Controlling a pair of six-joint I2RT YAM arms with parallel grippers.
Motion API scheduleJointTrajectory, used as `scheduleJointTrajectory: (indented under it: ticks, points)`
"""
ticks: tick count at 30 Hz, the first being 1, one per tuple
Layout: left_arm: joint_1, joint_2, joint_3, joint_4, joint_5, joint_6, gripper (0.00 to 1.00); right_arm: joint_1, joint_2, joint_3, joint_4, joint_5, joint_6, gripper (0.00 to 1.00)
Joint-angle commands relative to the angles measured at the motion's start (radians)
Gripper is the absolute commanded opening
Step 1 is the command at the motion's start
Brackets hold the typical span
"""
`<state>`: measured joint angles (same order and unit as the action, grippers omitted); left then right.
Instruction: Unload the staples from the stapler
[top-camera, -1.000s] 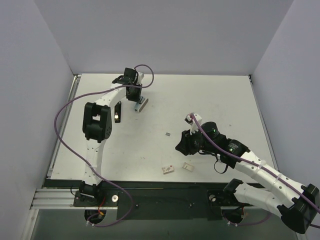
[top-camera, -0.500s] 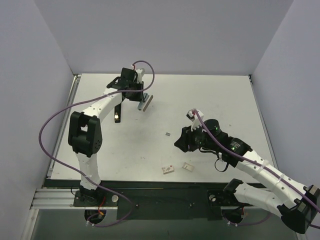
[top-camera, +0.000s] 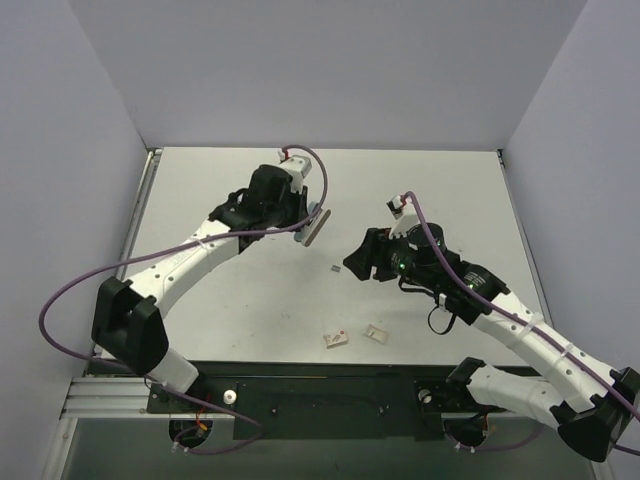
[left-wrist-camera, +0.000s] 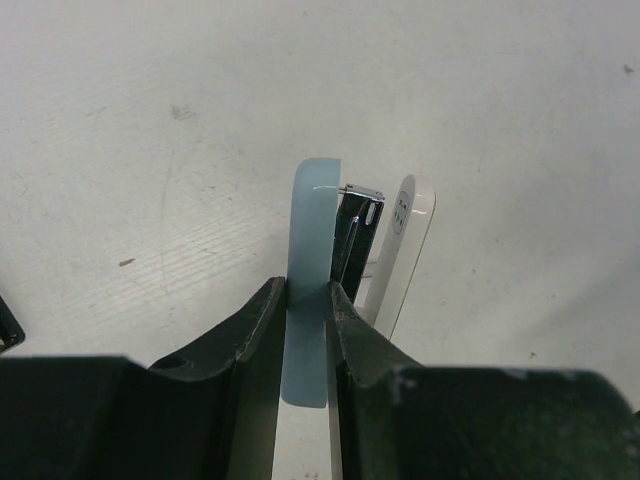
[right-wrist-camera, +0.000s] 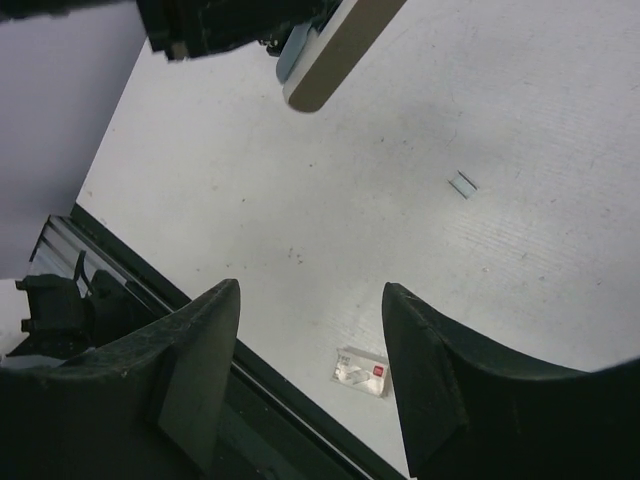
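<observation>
While the left gripper (left-wrist-camera: 305, 300) clamps narrowly on the small slim light-blue plastic stapler (left-wrist-camera: 312, 215), holding it in the air above the far-middle part of the flat white table (top-camera: 440, 190), the unloading looks to be at the stage where the second arm comes in. In the left wrist view the stapler is fanned open. Its blue lid is pinched between the fingers, the slim black bar with a bright metal tip stands just beside it, and the pale grey side splays away.

The right gripper (right-wrist-camera: 310, 295) hangs above the middle of the table with its jaws well apart and nothing between them. It is aimed at the stapler, near it but not touching.

As I judge it, the next move calls for the right fingers to close on the stapler's pale side, after which the left lets go.

A tiny grey sliver (top-camera: 335, 269) lies at the table's middle. Two white squarish scraps (top-camera: 336, 340) lie by its near edge.

The pale side bears an oval mark with small print, and one scrap bears a red mark. Neither can be read.
</observation>
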<state>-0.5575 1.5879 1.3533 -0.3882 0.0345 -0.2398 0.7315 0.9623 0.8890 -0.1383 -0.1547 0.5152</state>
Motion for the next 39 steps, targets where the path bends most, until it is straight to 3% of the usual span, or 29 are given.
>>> scheduleJointTrajectory:
  ticks: [1, 15, 39]
  points:
    - [-0.074, -0.140, -0.068, 0.115, -0.091, -0.033, 0.00, -0.007, 0.033, 0.041, 0.043, 0.052, 0.120, 0.56]
    - [-0.113, -0.367, -0.201, 0.141, -0.012, -0.105, 0.00, -0.001, -0.008, -0.096, 0.330, 0.089, 0.330, 0.68]
    - [-0.124, -0.479, -0.240, 0.129, 0.030, -0.128, 0.00, 0.120, 0.173, 0.016, 0.494, 0.188, 0.261, 0.70]
